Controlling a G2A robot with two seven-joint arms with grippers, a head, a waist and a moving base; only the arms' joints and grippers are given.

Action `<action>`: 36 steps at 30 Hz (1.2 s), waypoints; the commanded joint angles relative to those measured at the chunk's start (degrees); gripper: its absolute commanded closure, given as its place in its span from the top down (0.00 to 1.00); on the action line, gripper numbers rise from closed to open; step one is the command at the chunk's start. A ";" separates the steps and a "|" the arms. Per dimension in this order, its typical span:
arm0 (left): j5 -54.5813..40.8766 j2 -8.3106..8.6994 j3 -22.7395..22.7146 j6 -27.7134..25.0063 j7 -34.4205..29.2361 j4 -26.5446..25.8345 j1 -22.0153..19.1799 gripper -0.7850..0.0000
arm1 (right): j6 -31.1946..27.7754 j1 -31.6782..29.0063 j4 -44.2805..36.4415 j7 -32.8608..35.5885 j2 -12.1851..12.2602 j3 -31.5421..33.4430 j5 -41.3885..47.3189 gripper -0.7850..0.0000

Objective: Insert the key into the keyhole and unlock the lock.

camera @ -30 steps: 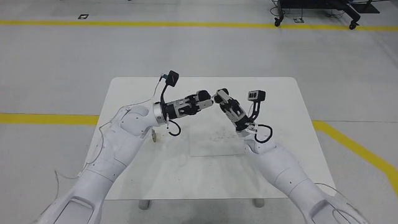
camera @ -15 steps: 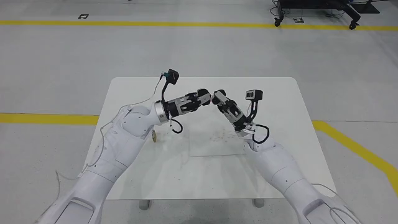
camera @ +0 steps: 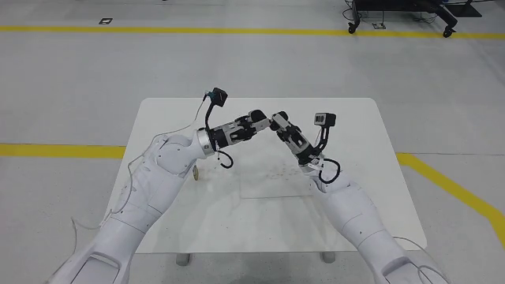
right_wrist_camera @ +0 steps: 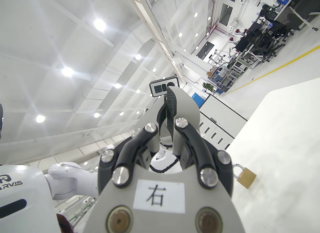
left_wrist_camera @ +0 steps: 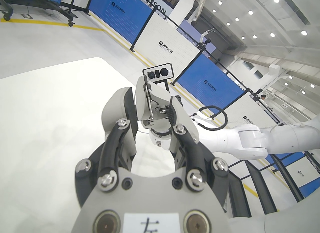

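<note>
A small brass padlock (right_wrist_camera: 246, 174) lies on the white table (camera: 347, 205), beside the left arm's elbow (camera: 196, 173). Both grippers meet in the air over the table's far middle. My right gripper (right_wrist_camera: 168, 93) is shut, and in the left wrist view a thin metal strip, apparently the key (left_wrist_camera: 149, 97), is pinched edge-on between its fingers. My left gripper (left_wrist_camera: 151, 98) is open. Its two fingers stand on either side of the right gripper's tips (left_wrist_camera: 147, 81). From above, the left gripper (camera: 263, 118) and right gripper (camera: 275, 117) point at each other, tip to tip.
A faint rectangular outline (camera: 272, 181) marks the table's middle, below the raised grippers. The table's far edge lies close to both grippers. Wheeled racks (camera: 402, 0) stand on the floor well behind the table.
Both grippers have shifted slightly toward the table's far side and closer together over the last second. In the last half second they have barely moved.
</note>
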 commanded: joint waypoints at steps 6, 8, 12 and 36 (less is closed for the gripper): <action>1.44 -0.17 0.35 1.68 0.56 -0.35 -0.05 0.17 | 0.00 -0.42 -0.14 -2.68 -0.81 1.57 -5.12 0.00; 1.98 -0.24 0.46 2.56 0.83 -0.39 -0.13 0.17 | 0.00 -0.39 -0.02 -3.21 -1.05 1.82 -5.97 0.00; 2.26 -0.36 0.64 3.14 0.99 -0.54 -0.19 0.17 | 0.00 -0.36 0.31 -4.25 -1.42 2.44 -7.69 0.00; 2.55 -0.89 0.55 6.95 1.88 -0.55 -0.18 0.00 | 0.00 -1.74 -0.79 -5.78 -2.56 5.28 -12.09 0.00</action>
